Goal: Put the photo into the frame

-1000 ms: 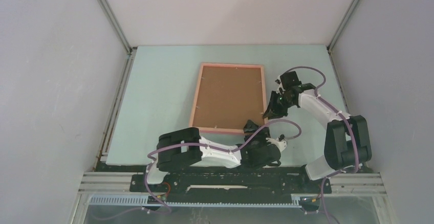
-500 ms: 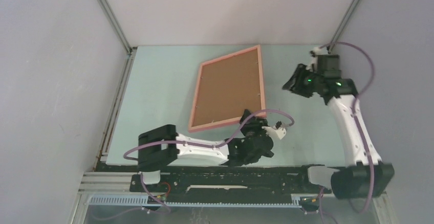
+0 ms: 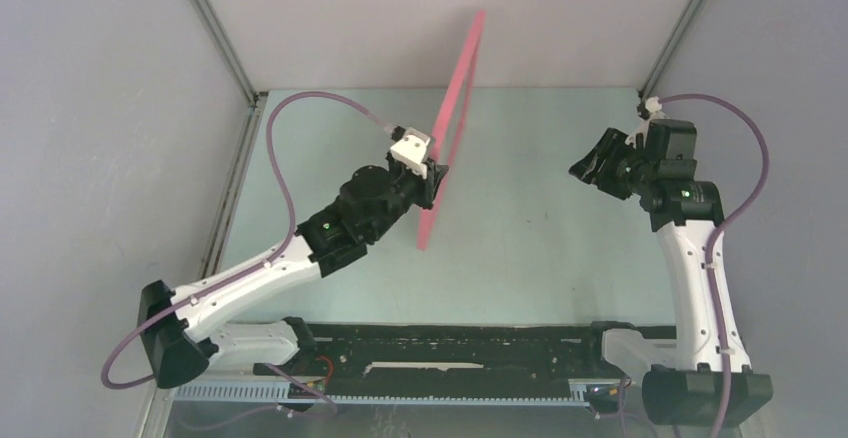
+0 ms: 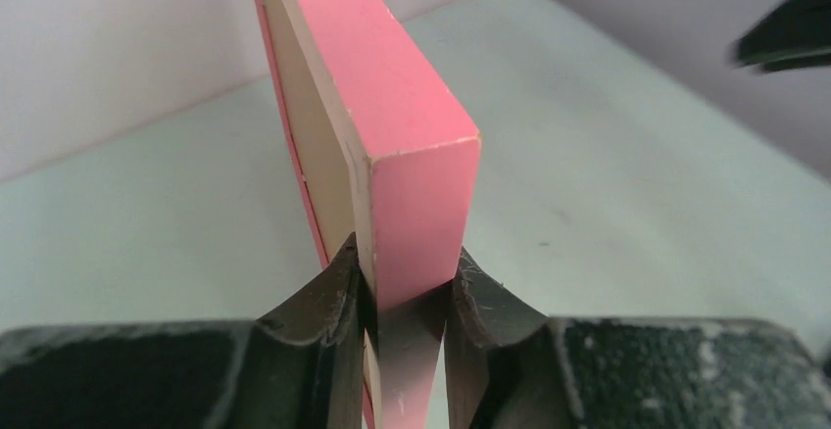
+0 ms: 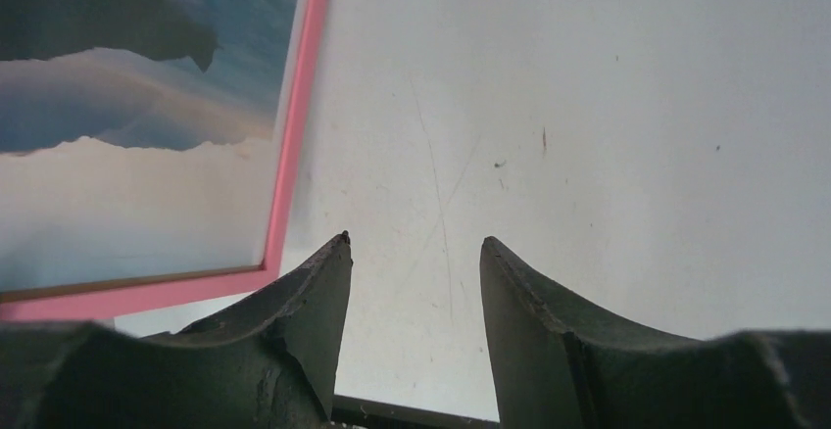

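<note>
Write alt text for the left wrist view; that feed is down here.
The left gripper is shut on the near corner of the pink frame, which is held upright, edge-on, and runs away from the camera. Pale green table lies beyond it, and a blurred dark shape sits at top right.

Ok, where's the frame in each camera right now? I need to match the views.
Top external: the frame is held upright at centre, nearly edge-on, clamped by the left end effector.
Left wrist: its pink edge rises from between the fingers, at centre.
Right wrist: far upper left, a pink border around the photo.
Shared landmark: the pale green table, seen in all three.
</note>
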### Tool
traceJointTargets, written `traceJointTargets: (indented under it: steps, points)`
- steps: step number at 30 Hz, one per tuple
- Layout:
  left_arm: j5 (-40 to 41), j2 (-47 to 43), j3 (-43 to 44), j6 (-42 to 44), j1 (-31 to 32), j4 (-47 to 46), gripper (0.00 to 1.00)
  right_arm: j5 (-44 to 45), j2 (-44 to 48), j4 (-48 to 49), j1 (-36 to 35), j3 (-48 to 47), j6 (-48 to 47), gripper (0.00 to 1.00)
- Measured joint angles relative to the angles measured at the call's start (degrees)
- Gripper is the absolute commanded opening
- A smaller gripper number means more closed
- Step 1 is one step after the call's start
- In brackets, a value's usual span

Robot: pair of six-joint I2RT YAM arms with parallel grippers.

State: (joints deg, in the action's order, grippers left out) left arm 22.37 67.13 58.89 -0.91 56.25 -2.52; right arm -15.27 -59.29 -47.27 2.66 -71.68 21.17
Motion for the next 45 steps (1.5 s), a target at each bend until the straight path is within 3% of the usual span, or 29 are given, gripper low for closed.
traceJointTargets:
  steps: [5,10,15,20,24,29,30,32,33,38,42,45]
  points:
    - [-15.6,-3.5,-8.0,-12.5,-6.9,-5.9,0.00,-1.4,-1.5,-0.1,0.0,3.5,0.0,0.59]
    - [-26.8,-7.1,-20.9,-31.1,-19.0,-12.6,0.00,-3.1,-1.6,2.1,0.0,6.4,0.3,0.59]
    - [-32.5,-13.2,-32.9,-49.0,-32.8,-13.3,0.00,-4.1,-3.8,5.9,-2.3,11.7,1.1,0.62]
    - [-38.1,-19.0,-41.1,-61.1,-44.5,-14.1,0.00,-4.4,-10.2,9.1,-9.2,14.9,1.3,0.64]
    - [-39.3,-21.9,-46.9,-67.1,-49.5,-15.9,0.00,-4.8,-15.6,12.8,-14.4,16.4,2.4,0.71]
    - [-38.8,-28.0,-53.2,-70.6,-51.1,-14.9,0.00,-6.3,-22.8,18.7,-19.8,16.9,5.3,0.73]
    - [-38.6,-29.2,-54.0,-70.8,-51.1,-14.5,0.05,-7.1,-24.7,20.4,-20.3,16.9,6.3,0.73]
    - [-38.1,-32.3,-55.7,-71.5,-51.1,-13.2,0.39,-8.7,-28.5,23.9,-20.9,16.9,8.7,0.73]
    - [-38.0,-33.9,-56.3,-71.7,-51.1,-12.0,0.47,-9.4,-30.4,25.6,-21.1,16.9,9.8,0.72]
    - [-35.1,-37.3,-56.7,-70.5,-51.8,-3.8,0.69,-10.6,-39.6,33.9,-22.7,16.7,15.7,0.69]
    - [-33.1,-40.2,-56.2,-69.4,-51.8,7.8,0.83,-10.5,-44.5,35.1,-23.9,13.8,17.6,0.67]
    - [-29.8,-42.5,-53.0,-67.8,-51.9,18.2,0.88,-9.2,-47.3,35.5,-24.4,9.7,17.6,0.67]
